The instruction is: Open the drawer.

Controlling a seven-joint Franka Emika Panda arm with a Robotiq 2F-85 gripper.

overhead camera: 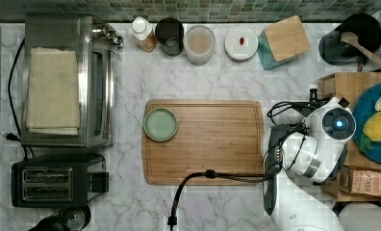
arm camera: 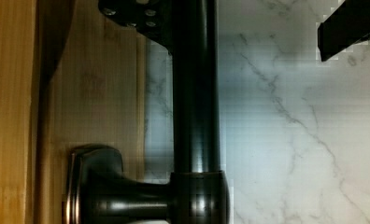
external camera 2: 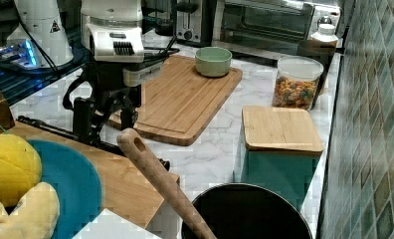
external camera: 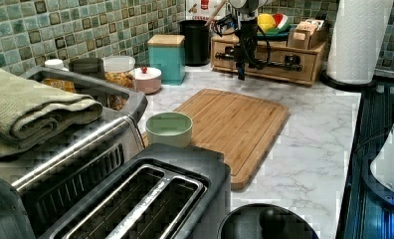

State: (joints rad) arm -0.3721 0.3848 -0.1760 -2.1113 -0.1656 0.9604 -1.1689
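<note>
One cutting board (overhead camera: 210, 141), one green bowl (overhead camera: 160, 124), one toaster (overhead camera: 58, 179), one drawer (external camera: 274, 62).

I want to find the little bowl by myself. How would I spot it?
Look for the big wooden cutting board lying flat in the middle of the white marble counter. The small round pale-green bowl sits on the board's corner nearest the silver toaster oven. It is the only thing on the board, and it looks empty.
</note>
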